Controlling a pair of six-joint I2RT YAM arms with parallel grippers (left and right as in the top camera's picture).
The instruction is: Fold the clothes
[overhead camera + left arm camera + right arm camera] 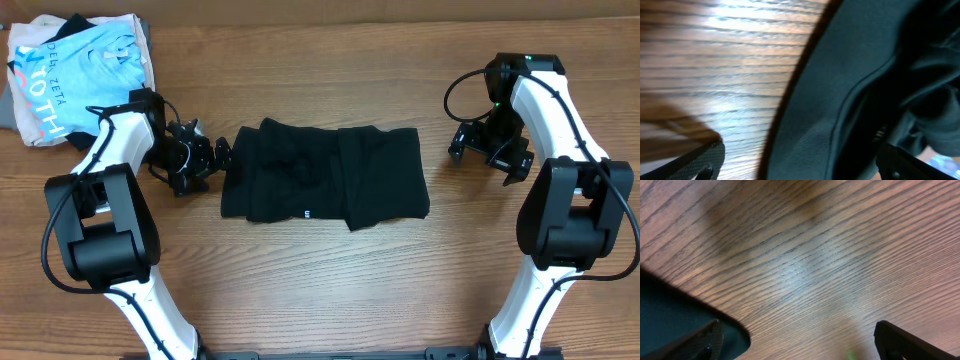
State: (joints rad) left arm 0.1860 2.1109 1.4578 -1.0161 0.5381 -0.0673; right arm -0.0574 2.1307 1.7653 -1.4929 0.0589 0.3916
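The black T-shirt (325, 172) lies folded into a rough rectangle in the middle of the table, a small white logo mark near its front edge. My left gripper (205, 157) is open at the shirt's left edge; in the left wrist view the dark fabric (850, 100) fills only the right part of the space between its fingers (800, 167). My right gripper (487, 152) is open and empty over bare wood, a little right of the shirt. In the right wrist view a corner of the shirt (675, 315) shows at lower left by the fingers (800, 345).
A light blue shirt with white lettering (85, 75) lies crumpled at the back left corner, with other cloth under it. The wooden table (330, 280) runs to the front between both arm bases.
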